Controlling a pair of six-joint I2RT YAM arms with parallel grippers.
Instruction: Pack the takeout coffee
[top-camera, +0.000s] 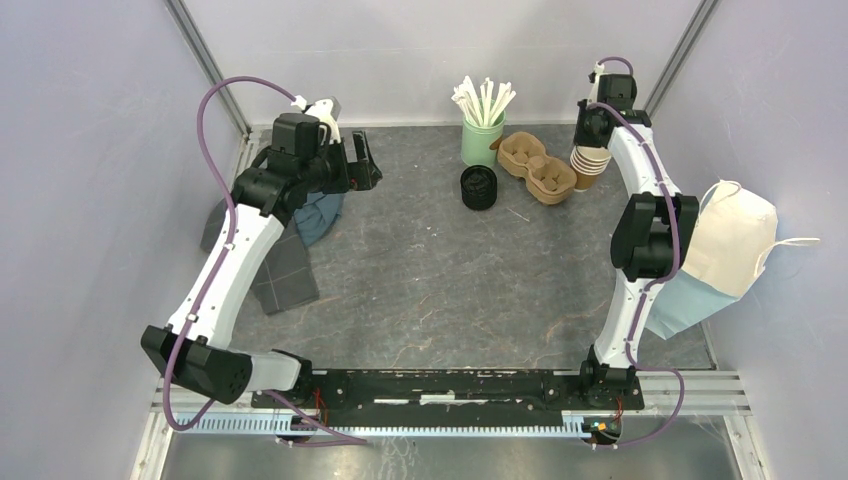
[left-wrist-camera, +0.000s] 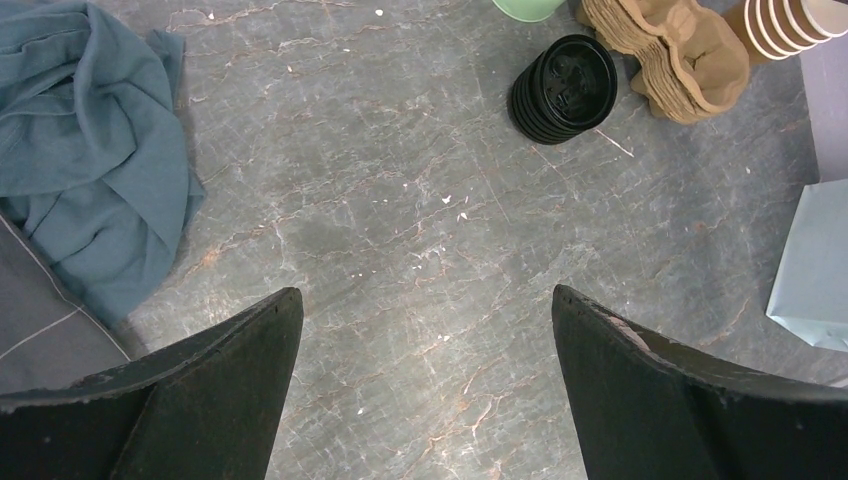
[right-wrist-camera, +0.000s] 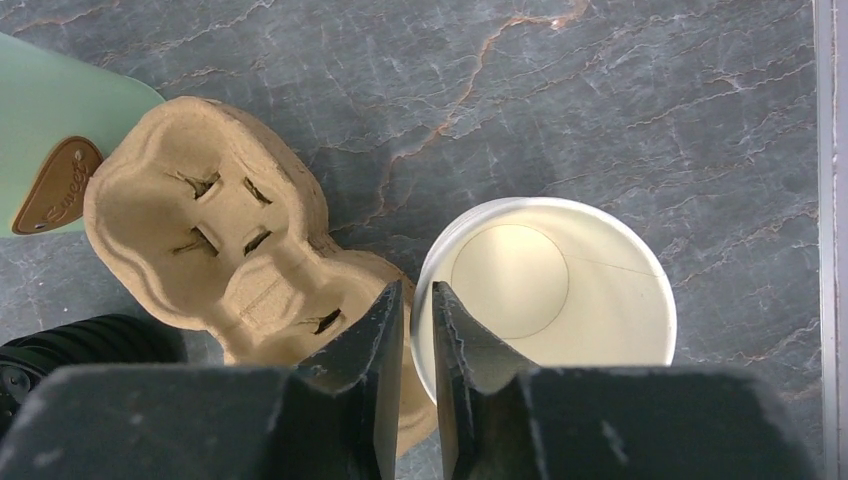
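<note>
Right gripper (right-wrist-camera: 420, 330) clenched on top cup (right-wrist-camera: 560, 290) rim, far right corner — lift straight, gently, without dragging stack (top-camera: 590, 162) along.

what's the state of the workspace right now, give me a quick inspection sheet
surface: grey veined table, a few small pale specks
job's things: no lidded cup seen; stack of lidless paper cups, black lid stack and pulp cup carrier at the far side
clutter: teal cloth, dark grey cloth, green cup of white sticks, pale blue bag with a cream inside
grippers: left gripper open over bare table; right gripper jaws nearly together astride the top cup rim, seemingly pinching it
cables: purple cables along both arms
surroundings: pale walls, metal frame posts
</note>
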